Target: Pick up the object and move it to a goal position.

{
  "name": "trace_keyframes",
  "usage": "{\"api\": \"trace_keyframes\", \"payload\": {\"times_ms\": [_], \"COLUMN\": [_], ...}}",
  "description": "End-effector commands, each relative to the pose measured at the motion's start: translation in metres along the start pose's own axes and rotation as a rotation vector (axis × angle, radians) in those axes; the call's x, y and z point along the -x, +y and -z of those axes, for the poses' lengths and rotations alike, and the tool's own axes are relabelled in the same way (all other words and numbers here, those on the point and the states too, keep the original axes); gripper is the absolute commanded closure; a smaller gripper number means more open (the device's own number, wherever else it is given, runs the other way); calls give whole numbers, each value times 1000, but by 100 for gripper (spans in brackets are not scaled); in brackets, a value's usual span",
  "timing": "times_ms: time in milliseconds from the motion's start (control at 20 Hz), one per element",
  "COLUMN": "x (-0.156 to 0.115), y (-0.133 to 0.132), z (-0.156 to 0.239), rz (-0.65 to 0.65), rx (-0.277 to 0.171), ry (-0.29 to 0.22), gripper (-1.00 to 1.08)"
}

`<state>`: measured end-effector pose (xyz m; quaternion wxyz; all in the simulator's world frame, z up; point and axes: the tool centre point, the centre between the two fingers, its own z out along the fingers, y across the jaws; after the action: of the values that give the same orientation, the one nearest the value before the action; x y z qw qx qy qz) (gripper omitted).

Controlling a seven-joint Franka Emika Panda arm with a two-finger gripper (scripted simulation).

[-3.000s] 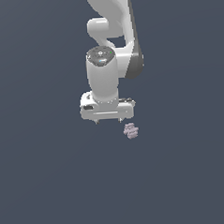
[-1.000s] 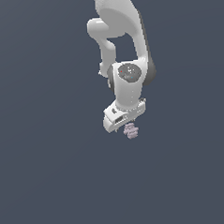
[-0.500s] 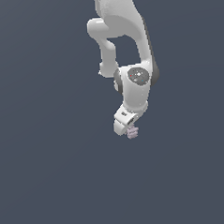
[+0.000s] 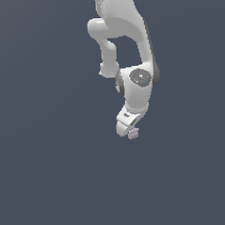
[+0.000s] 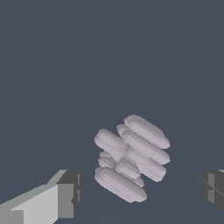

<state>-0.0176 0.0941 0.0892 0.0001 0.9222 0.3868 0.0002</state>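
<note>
Mauve-grey and ridged, the object sits on the worktop between the open pincer's two fingers, untouched, so I'd bring it lower and centre it before squeezing across the ridges.

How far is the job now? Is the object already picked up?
Done: the gripper is right at the object. In hand: the wrist view shows the fingers open on either side of the object, not touching it. Left: closing, lifting and carrying it to the goal, which no picture shows.
</note>
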Motion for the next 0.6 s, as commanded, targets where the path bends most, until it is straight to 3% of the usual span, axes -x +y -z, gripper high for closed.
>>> {"api": "trace_keyframes", "payload": {"times_ms": [0,550], "x": [0,0], "y": [0,-1], "z": [-7,-47], "rz": [1,5], "rx": [-1,0], "ry": [-1,0], "gripper": [-92,-92]}}
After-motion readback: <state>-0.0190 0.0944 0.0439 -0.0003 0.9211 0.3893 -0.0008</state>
